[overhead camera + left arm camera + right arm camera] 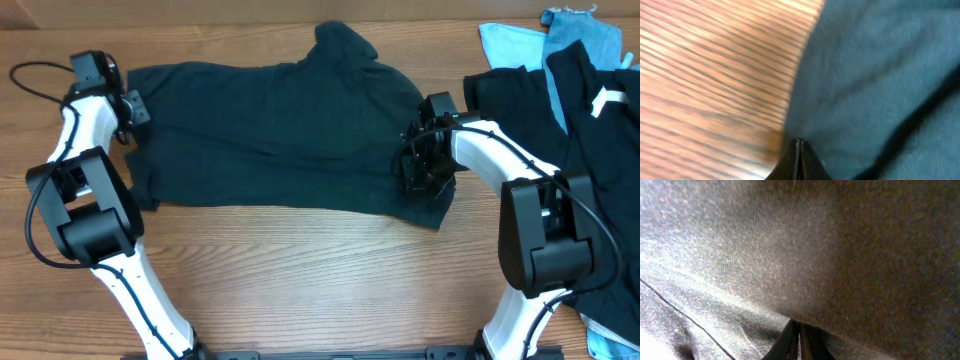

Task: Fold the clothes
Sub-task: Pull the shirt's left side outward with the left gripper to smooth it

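A wood-grain table (pixel 300 280), and a black T-shirt (pixel 270 140) lies partly folded across its middle. Over on the right sits a heap of black garments (pixel 600 170), with light blue pieces (pixel 510 45) at the far corner.

Matt black knit shirt (pixel 270 130); wood-grain table (pixel 300 280), possibly laminate.

Two grippers (pixel 132 110) (pixel 420 170), one partly folded black shirt (pixel 270 130), one heap of clothes (pixel 600 150), one table (pixel 300 270)

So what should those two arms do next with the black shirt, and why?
Probably lift both tools a little together: the left tool and right tool look shut on opposite edges of the black shirt, which lies partly folded.
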